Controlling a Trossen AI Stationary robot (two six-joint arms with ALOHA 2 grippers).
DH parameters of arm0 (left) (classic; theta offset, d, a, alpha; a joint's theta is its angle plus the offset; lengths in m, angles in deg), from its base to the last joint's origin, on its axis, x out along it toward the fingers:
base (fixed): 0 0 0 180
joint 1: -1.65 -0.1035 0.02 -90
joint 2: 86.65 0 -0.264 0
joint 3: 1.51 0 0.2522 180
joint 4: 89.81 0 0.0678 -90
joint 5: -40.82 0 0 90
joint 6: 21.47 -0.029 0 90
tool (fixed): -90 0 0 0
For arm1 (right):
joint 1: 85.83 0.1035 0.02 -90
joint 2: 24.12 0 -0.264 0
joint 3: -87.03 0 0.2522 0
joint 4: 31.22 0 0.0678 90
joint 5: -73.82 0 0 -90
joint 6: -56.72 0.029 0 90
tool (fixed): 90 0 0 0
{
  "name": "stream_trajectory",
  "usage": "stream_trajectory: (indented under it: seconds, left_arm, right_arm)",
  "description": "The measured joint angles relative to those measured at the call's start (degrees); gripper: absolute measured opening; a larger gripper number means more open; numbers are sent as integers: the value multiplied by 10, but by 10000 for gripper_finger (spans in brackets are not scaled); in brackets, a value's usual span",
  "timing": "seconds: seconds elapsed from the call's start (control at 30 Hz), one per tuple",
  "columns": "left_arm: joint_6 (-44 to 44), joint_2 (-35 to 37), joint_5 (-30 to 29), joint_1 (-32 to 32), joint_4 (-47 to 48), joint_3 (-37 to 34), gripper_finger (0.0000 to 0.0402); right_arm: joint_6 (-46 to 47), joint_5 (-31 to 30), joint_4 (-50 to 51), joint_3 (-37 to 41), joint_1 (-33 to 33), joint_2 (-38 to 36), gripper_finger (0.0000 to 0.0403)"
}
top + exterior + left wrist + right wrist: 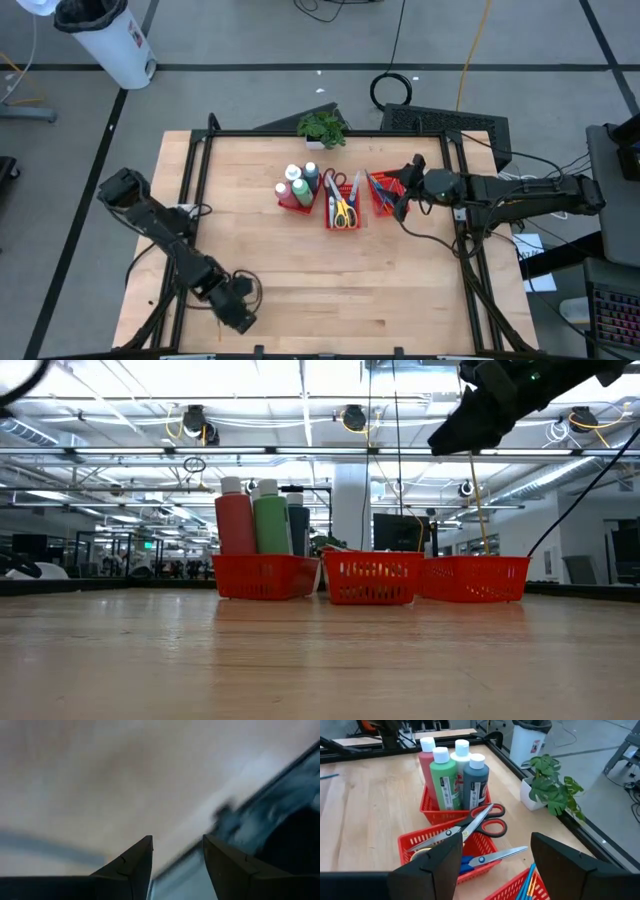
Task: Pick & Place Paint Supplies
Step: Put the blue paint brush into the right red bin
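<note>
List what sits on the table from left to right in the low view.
Red paint bottle → green paint bottle → dark paint bottle, all in the left red tray → middle red tray → right red tray.

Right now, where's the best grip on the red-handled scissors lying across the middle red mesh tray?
Take the red-handled scissors at the pivot, just below the loops, coming straight down. They lie flat across the middle red mesh tray rim with blades closed, so the narrow shank fits between the right end effector fingers, which are open above it.
</note>
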State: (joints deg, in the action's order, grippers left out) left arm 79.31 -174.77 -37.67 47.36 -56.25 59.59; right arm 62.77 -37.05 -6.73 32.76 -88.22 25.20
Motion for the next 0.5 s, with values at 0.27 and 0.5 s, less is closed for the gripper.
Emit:
stream_trajectory:
  seconds: [0.27, 0.5]
  left_arm:
    - [86, 0, 90, 44, 93, 0, 177]
    - [255, 0, -6, 69, 188, 0, 177]
  right_arm:
    - [3, 0, -3, 0, 0, 0, 226]
    - [3, 0, -3, 0, 0, 0, 226]
